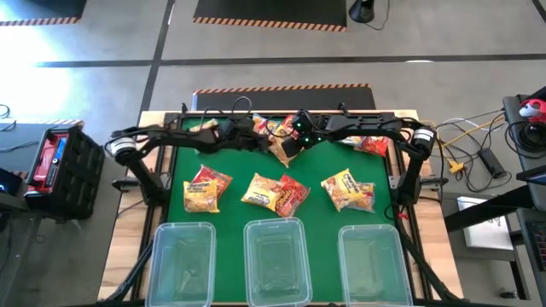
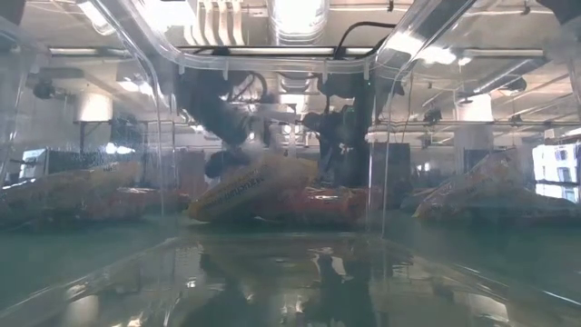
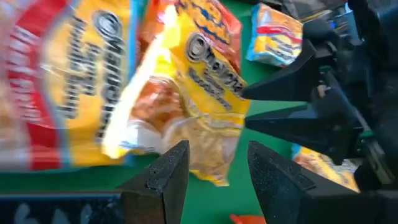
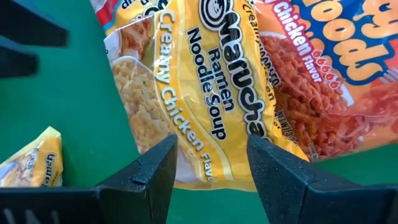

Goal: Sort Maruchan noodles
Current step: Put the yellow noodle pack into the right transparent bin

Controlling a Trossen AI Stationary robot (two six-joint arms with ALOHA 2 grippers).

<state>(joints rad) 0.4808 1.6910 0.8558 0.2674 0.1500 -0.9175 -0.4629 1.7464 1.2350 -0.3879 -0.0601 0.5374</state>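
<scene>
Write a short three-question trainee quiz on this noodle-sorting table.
1. True or false: the three clear bins along the near edge hold noodle packets.
2. The packet between the right gripper's jaws is labelled: A) Creamy Chicken B) Beef C) Shrimp
3. Fill in: the left gripper and right gripper meet over the ____ edge of the green mat.

Key: 1 false, the bins look empty; 2 A, on the yellow packet; 3 far.
</scene>
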